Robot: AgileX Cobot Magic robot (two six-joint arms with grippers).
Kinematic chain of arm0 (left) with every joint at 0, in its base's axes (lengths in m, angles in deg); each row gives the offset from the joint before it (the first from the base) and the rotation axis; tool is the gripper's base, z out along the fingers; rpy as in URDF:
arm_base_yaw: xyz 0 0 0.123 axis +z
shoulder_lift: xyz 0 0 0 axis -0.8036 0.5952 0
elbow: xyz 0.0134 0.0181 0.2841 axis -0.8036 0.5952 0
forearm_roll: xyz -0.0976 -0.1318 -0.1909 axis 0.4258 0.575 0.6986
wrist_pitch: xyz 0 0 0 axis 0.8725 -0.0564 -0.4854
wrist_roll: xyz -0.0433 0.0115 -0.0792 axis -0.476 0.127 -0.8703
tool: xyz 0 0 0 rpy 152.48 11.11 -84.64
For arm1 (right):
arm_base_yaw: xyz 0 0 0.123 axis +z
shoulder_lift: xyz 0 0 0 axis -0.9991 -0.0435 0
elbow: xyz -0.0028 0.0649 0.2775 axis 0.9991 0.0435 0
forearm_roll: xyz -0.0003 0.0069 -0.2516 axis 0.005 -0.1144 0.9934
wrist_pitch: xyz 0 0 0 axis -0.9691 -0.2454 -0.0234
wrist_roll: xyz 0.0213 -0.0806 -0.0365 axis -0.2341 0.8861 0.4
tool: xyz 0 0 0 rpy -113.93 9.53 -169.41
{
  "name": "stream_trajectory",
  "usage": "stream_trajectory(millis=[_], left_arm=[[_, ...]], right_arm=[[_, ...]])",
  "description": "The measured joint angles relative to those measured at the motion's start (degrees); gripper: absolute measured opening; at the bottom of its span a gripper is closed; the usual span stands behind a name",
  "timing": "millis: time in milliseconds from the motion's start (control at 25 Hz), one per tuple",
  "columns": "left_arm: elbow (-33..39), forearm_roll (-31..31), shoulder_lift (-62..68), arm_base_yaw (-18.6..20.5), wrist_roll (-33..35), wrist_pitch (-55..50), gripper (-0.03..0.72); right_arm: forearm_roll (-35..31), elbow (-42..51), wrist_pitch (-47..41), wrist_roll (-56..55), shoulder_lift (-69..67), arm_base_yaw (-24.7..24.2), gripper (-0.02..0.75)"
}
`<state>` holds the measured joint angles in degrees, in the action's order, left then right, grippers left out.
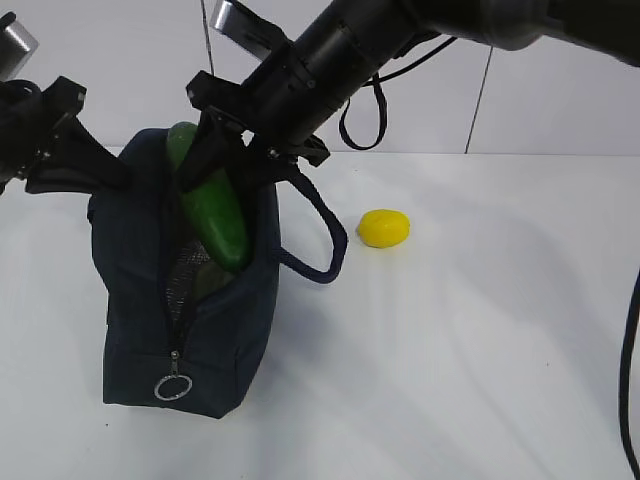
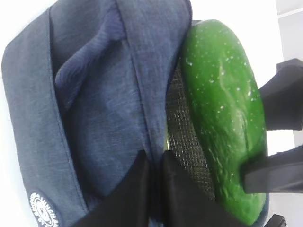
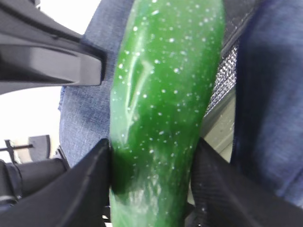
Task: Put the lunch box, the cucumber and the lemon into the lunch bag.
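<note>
The right gripper (image 3: pixel 151 184) lets go of the cucumber (image 1: pixel 215 205) in the mouth of the lunch bag (image 1: pixel 140 310); the left gripper (image 2: pixel 154 189) pinches the bag's edge.

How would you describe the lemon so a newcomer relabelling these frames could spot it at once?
Start at the dark navy lunch bag on the white table. Look right, past its loop handle, to the small bright yellow oval lying alone on bare tabletop: the lemon. It is the only yellow thing, and untouched, unlike the green cucumber in the bag's mouth.
</note>
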<state>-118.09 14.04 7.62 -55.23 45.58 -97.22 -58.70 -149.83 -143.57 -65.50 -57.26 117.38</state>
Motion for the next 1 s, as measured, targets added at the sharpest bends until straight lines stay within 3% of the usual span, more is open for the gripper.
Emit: stream_trajectory(millis=[240,680,880,1000], left_arm=[[0.0,-0.1,0.0,0.0,0.0,-0.1,0.009],[0.0,-0.1,0.0,0.0,0.0,-0.3,0.009],[0.0,-0.1,0.0,0.0,0.0,-0.3,0.009],[0.0,-0.1,0.0,0.0,0.0,-0.5,0.009]], right_arm=[[-0.1,0.0,0.0,3.3,-0.1,0.0,0.453],[-1.6,0.0,0.0,17.0,-0.1,0.2,0.457],[-1.3,0.0,0.1,4.6,-0.7,0.2,0.449],[-0.5,0.0,0.1,2.5,-0.8,0.2,0.446]])
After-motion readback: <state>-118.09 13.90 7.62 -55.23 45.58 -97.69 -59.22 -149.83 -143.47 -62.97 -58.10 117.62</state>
